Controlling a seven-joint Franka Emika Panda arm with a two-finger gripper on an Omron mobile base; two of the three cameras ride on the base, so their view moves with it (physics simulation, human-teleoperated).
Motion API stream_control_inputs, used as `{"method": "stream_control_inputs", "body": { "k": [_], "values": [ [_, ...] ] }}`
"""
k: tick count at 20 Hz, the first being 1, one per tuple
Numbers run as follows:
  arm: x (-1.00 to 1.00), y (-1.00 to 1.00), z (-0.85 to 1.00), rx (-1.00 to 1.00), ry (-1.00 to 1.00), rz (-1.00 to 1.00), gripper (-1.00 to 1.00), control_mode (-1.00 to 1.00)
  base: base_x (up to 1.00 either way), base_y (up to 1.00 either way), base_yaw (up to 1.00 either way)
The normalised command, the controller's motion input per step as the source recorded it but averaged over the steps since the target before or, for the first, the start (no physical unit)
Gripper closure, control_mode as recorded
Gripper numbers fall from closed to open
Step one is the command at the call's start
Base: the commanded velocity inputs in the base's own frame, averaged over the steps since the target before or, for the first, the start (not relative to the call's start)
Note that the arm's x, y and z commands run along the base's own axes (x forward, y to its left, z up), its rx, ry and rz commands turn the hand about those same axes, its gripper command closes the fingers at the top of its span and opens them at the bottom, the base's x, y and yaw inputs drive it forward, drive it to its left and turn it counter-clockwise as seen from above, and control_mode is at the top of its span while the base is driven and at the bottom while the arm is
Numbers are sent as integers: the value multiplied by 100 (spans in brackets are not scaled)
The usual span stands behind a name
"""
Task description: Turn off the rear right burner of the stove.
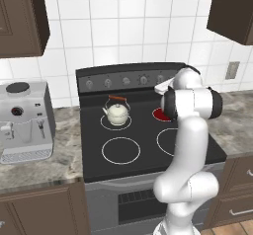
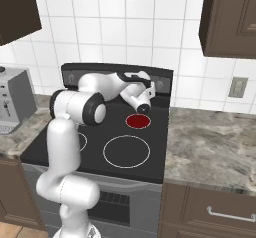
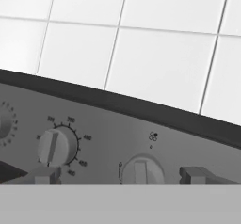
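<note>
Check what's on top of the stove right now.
On the stove: a cream kettle on the rear left ring and the glowing rear right burner. The arm covers part of the right-hand rings.

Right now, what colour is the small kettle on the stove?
Cream kettle with a brown handle, clearest in the left base view.

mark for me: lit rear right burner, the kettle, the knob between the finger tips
rear right burner [image 2: 138, 121], right base view, middle of the red glow.
kettle [image 1: 117, 113], left base view, cream body.
knob [image 3: 141, 170], hand view, its raised grip bar.
</note>
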Motion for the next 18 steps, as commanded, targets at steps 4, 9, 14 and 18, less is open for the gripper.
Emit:
{"method": "stream_control_inputs", "body": {
  "k": [4, 9, 14, 18],
  "values": [
    [25, -1, -12, -1, 0, 0, -100, -100, 0, 0, 0],
    [25, -6, -10, 0, 0, 0, -100, -100, 0, 0, 0],
    [22, -9, -6, 0, 0, 0, -100, -100, 0, 0, 0],
    [23, -9, -9, 0, 0, 0, -100, -100, 0, 0, 0]
  ]
}}
